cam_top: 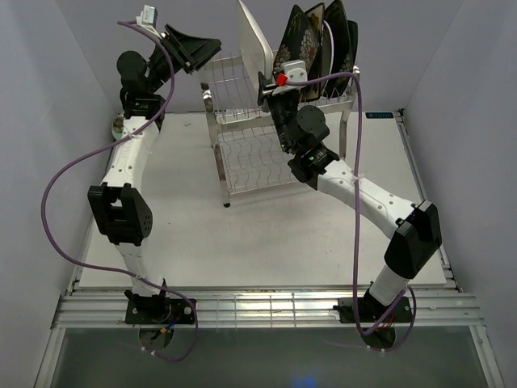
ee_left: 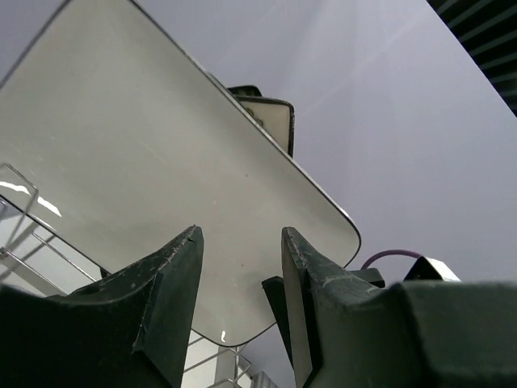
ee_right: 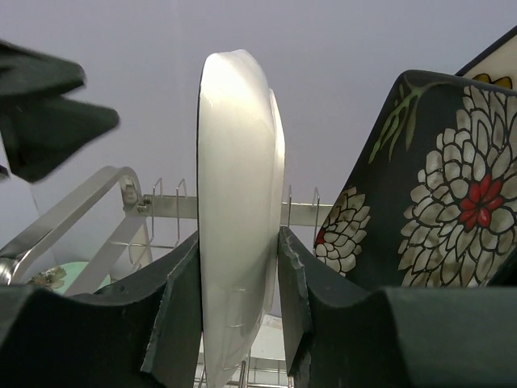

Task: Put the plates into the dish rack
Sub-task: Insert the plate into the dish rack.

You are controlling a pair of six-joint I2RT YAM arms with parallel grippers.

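The steel dish rack (cam_top: 250, 158) stands at the back middle of the table. On its top tier a white rectangular plate (cam_top: 253, 40) stands on edge, with dark floral plates (cam_top: 295, 40) to its right. My right gripper (cam_top: 273, 81) is shut on the white plate's lower edge. In the right wrist view the plate (ee_right: 238, 162) fills the gap of the right gripper (ee_right: 238, 238), and a floral plate (ee_right: 436, 186) leans at the right. My left gripper (cam_top: 212, 48) hangs open just left of the white plate. In the left wrist view its jaws (ee_left: 240, 234) stand apart and the plate's face (ee_left: 161, 137) lies beyond them.
The rack's lower wire shelf (cam_top: 254, 174) holds nothing. A pale green flowered plate (ee_right: 50, 276) shows low at the left, beyond the rack's frame. Grey walls close in the table at both sides and the back.
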